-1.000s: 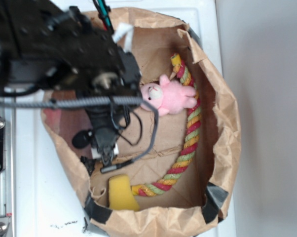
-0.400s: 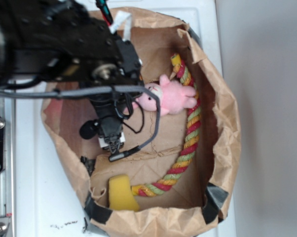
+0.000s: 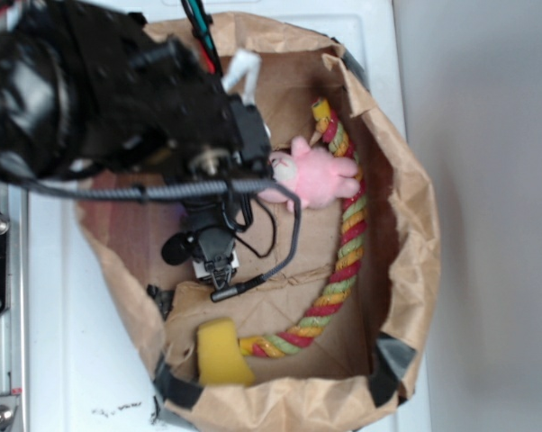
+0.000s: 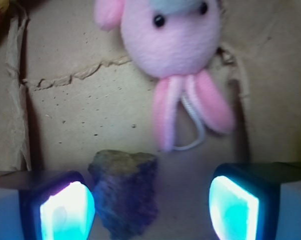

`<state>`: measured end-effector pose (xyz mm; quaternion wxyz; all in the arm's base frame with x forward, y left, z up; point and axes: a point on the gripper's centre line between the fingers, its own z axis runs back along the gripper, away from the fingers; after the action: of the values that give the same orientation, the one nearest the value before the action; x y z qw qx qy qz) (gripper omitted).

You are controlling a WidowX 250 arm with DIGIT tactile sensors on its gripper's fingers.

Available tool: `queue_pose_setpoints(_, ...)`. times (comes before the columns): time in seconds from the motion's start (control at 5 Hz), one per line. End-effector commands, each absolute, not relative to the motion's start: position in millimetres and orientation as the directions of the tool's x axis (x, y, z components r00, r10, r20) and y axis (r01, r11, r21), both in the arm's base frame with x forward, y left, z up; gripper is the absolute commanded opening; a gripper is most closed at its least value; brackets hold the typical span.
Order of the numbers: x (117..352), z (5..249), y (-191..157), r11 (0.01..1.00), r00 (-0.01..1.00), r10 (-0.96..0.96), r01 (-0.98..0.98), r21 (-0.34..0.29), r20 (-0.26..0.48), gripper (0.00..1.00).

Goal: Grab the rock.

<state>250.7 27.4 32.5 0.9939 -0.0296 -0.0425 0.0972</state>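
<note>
- Gripper (image 4: pixel 150 200) is spread wide in the wrist view, its two lit pads (image 4: pixel 66 210) glowing blue-green at the bottom corners with a broad gap between them; nothing is held.
- Between those pads, but close beside the left-hand one in that view, sits the rock (image 4: pixel 125 192), a dark, rough, angular lump resting on the brown paper floor; the other pad is well apart from it.
- Whether the near pad actually touches the rock cannot be told, as the edge is blurred.
- Just beyond the rock lies a pink plush bunny (image 4: pixel 173 45), face toward the camera, its long ears hanging down toward the gripper; the ear tips are near the rock but apart from it.
- From the outside view, the black arm (image 3: pixel 118 108) reaches over a crumpled brown paper bag (image 3: pixel 415 225) laid open like a tray, and covers most of its left half.
- The rock itself is hidden under the arm in that view.
- The bunny (image 3: pixel 316 173) shows at the arm's right edge, against a red, yellow and green rope (image 3: pixel 343 261) curving along the bag's right side.
- A yellow sponge (image 3: pixel 219 353) lies at the bag's lower edge, touching the rope's end.
</note>
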Motion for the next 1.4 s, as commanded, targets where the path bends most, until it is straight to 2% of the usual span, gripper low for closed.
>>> queue_pose_setpoints(0.0, 249.3, 29.5, 17.7, 0.989, 0.987, 0.146, -0.145, -0.010, 0.068, 1.00)
queue_pose_setpoints(0.4, 245.6, 38.4, 10.4, 0.990, 0.988, 0.137, -0.134, -0.048, 0.072, 1.00)
queue_pose_setpoints(0.6, 246.8, 40.1, 11.1, 0.986, 0.984, 0.161, -0.157, -0.055, 0.082, 0.00)
queue_pose_setpoints(1.2, 247.3, 48.5, 15.2, 0.979, 0.977, 0.191, -0.183, -0.090, 0.092, 0.00)
